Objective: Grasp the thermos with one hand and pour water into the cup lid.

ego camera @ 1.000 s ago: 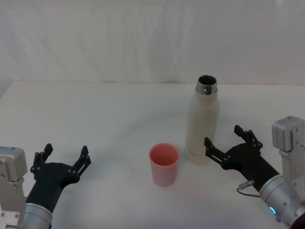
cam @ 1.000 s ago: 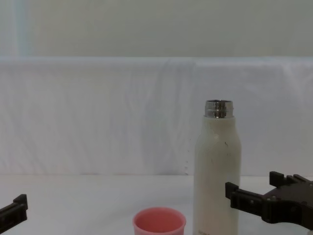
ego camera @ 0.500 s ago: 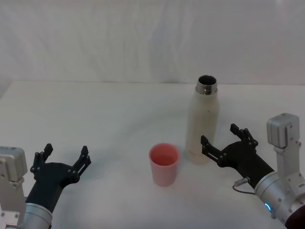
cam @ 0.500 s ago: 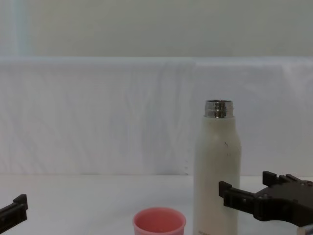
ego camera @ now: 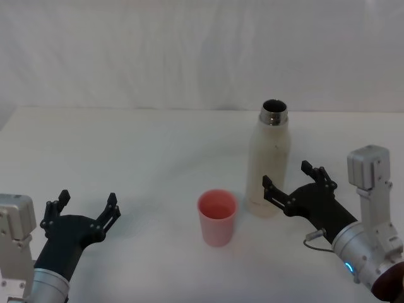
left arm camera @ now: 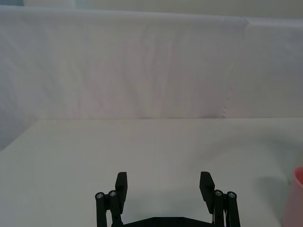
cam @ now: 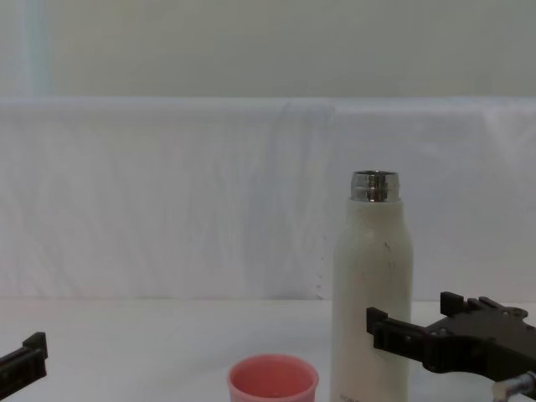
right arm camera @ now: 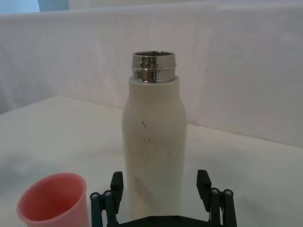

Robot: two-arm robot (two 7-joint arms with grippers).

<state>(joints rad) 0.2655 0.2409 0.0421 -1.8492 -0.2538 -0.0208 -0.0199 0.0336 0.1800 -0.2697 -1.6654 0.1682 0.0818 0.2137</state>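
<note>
Upright on the white cloth-covered table (ego camera: pixel 126 145), the thermos (ego camera: pixel 269 164) is a tall cream-white cylinder with rounded shoulders, a matte body flecked with small dark specks, and a narrow polished steel neck, threaded and uncapped. Just beside it, on the robot's left and slightly nearer, stands the cup lid (ego camera: pixel 217 218), a short round salmon-pink plastic cup with its mouth upward, apart from the bottle. The right gripper (ego camera: pixel 288 182), black and built of jointed links, has its fingers spread wide and level with the lower body of the thermos; compared with one second ago it has advanced toward the bottle, so that the fingers now sit just short of its body without visibly touching it. The left gripper (ego camera: pixel 84 206) rests parked near the table's front left with fingers apart, unchanged. The right wrist view adds the specks and the neck's ridges in close detail, with the bottle centred between the two fingertips (right arm camera: pixel 117 182). The chest view shows the thermos in side profile, rising well above the cup lid's rim.
</note>
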